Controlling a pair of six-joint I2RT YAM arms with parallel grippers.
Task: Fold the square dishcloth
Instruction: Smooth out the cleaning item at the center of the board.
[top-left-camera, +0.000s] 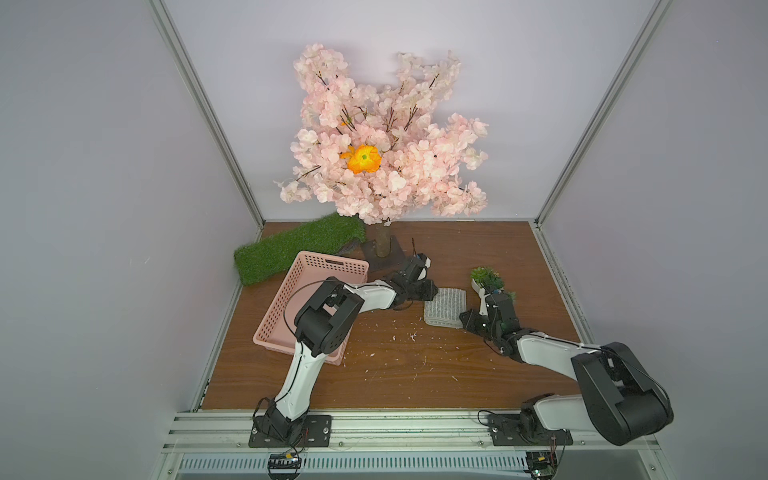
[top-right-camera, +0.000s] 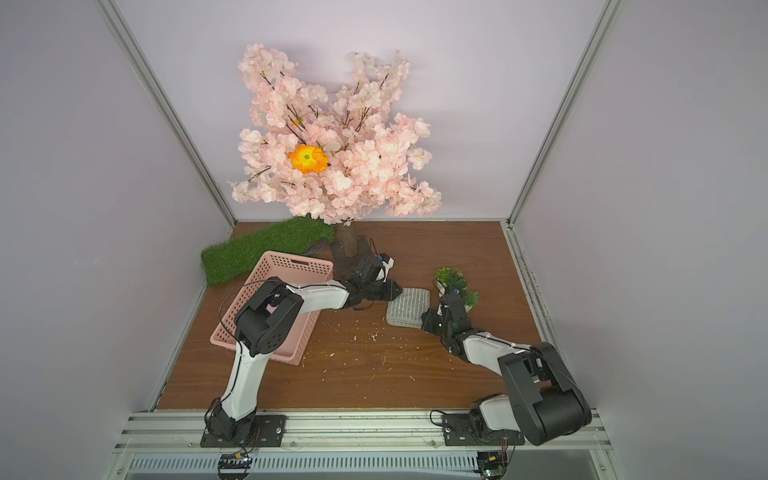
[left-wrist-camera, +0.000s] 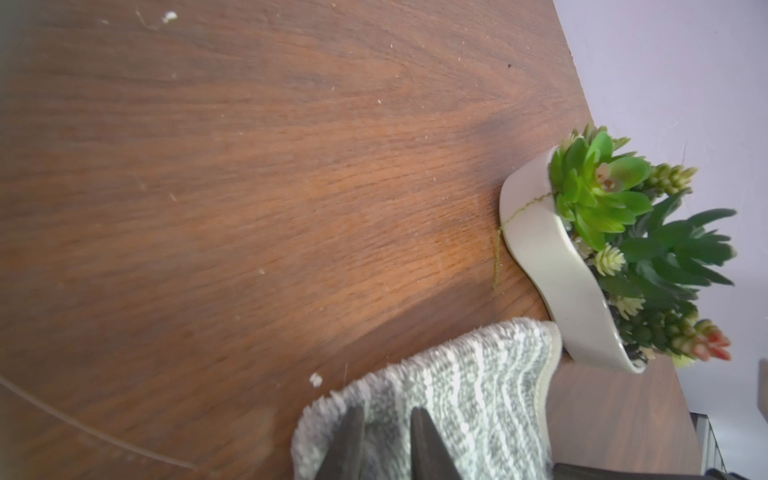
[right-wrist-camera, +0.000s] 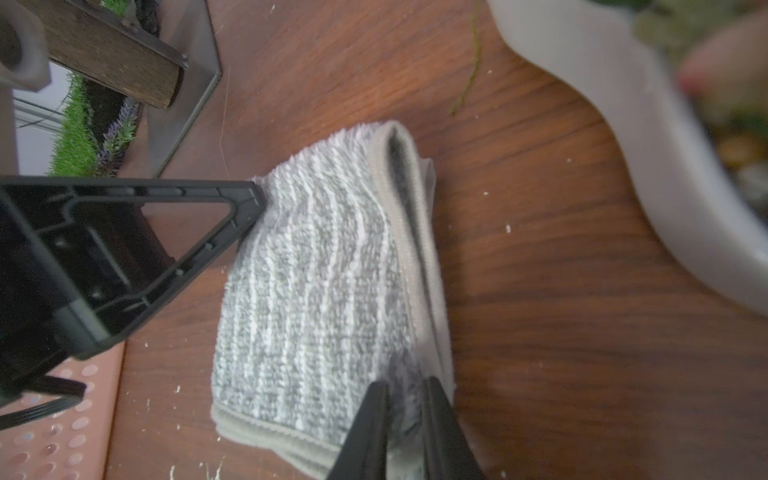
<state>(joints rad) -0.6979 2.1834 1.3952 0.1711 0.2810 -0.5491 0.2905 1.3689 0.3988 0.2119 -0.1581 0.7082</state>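
Note:
The square dishcloth (top-left-camera: 444, 308) (top-right-camera: 408, 308) lies on the wooden table folded over into a narrower strip, grey with whitish stripes and a plain hem. My left gripper (top-left-camera: 433, 291) (top-right-camera: 398, 291) is at its far left corner, jaws part open at the fluffy edge (left-wrist-camera: 388, 409). My right gripper (top-left-camera: 464, 319) (top-right-camera: 424, 323) is at the near right corner, part open, not yet gripping it. In the right wrist view the doubled hem (right-wrist-camera: 409, 232) runs along the fold, and one of the left gripper's fingers (right-wrist-camera: 237, 208) touches the cloth's far corner.
A white pot of succulents (top-left-camera: 485, 283) (left-wrist-camera: 540, 249) stands right beside the cloth's far right corner. A pink basket (top-left-camera: 332, 264) sits left under the left arm. The blossom tree's trunk (top-left-camera: 382, 243) and a green grass mat (top-left-camera: 291, 249) are behind. Pale crumbs litter the table.

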